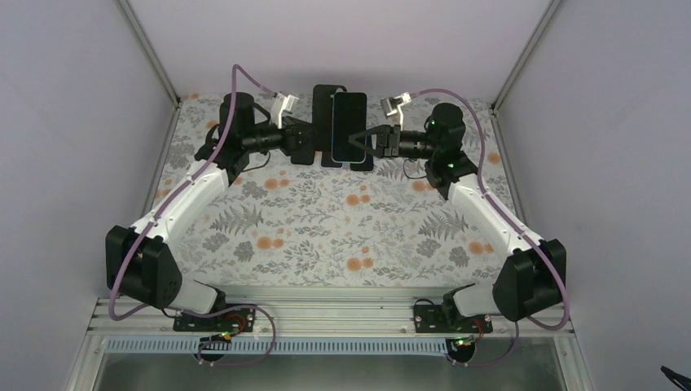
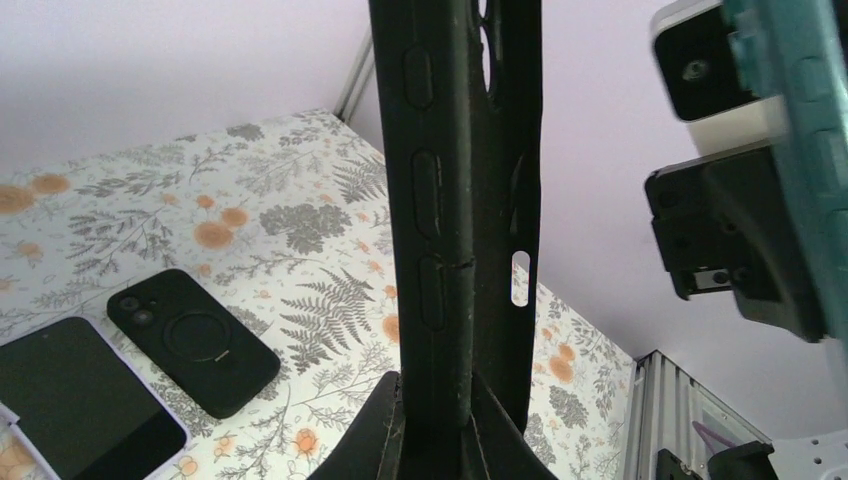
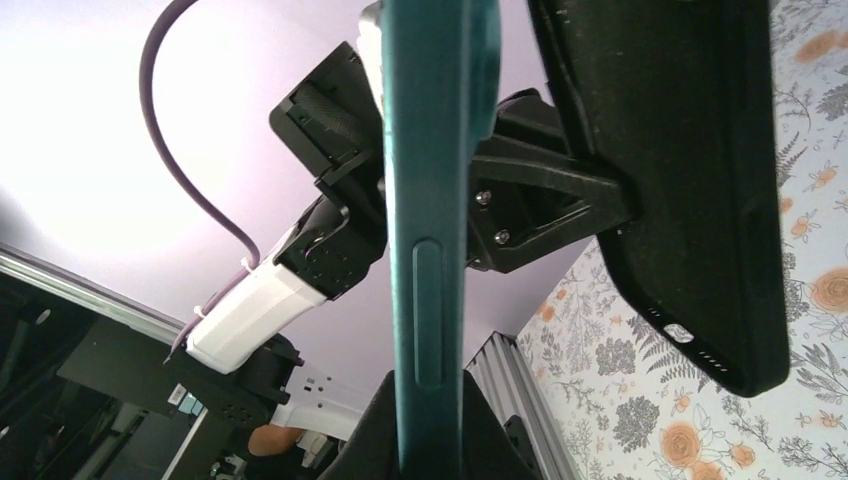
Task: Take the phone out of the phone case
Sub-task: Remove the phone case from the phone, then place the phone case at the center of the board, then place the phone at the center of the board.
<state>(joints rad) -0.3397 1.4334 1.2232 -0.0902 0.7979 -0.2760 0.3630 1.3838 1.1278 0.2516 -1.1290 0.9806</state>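
item 1: black phone case [image 2: 460,200], upright, pinched at its edge by the closed left tool [image 2: 435,425]. held above the floral tabletop [image 1: 326,220], probably as an anchor for pulling apart.
item 2: teal phone [image 3: 430,200], clamped edge-on in the closed right tool [image 3: 430,425], just beside the case and apparently free of it.
spares: second black case [image 2: 195,340] and dark-screened phone [image 2: 80,400], lying flat.

Between the arms, the middle and lower surface [image 1: 326,236] lies open, but at upper centre the left claw [image 1: 312,137] with the phone case [image 1: 323,98] and the right claw [image 1: 364,145] with the phone [image 1: 349,122] stand nearly touching, the back wall [image 1: 342,41] close behind.
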